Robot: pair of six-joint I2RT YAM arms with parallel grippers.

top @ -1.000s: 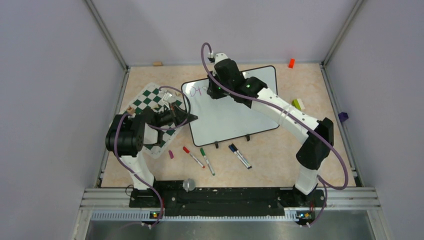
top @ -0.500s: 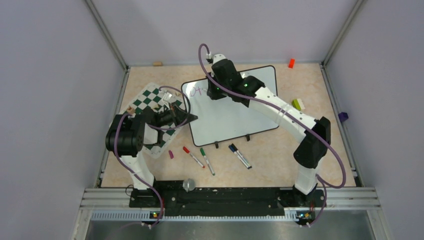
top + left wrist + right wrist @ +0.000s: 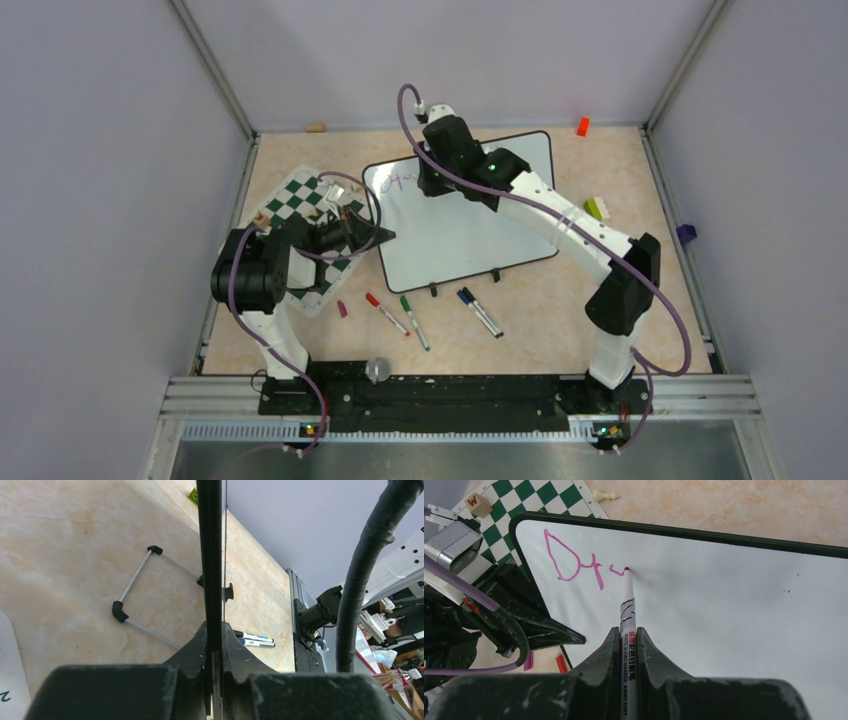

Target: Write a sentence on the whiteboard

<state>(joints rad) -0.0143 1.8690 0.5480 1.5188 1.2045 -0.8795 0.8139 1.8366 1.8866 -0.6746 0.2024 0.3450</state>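
Right gripper (image 3: pixel 626 636), jaws closed on the slim white marker (image 3: pixel 627 600), has carried its tip rightward, so we read the purple-pink lettering (image 3: pixel 579 566), upper left on the glossy black-framed whiteboard (image 3: pixel 734 610), as entering its third letter.

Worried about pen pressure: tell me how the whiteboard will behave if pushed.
Probably stiff: the whiteboard shows a thin, straight framed edge. Likely to slide or rock, as it seems propped on a wire stand; the left gripper clamping its edge should steady it.
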